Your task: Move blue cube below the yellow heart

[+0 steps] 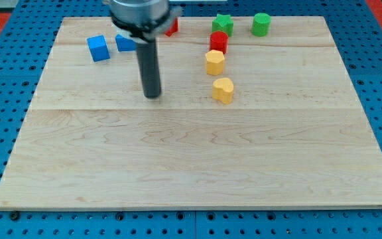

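Observation:
A blue cube (98,48) sits near the board's top left. The yellow heart (223,89) lies right of centre in the upper half. My tip (152,96) rests on the board, below and to the right of the blue cube and well left of the yellow heart, touching neither. A second blue block (125,43) sits just right of the cube, partly hidden behind the rod.
A yellow hexagonal block (215,62) sits above the heart, with a red cylinder (219,41) above it. A green star (222,24) and a green cylinder (261,24) lie near the top edge. A red block (172,27) is partly hidden by the arm. The wooden board (191,166) lies on a blue pegboard.

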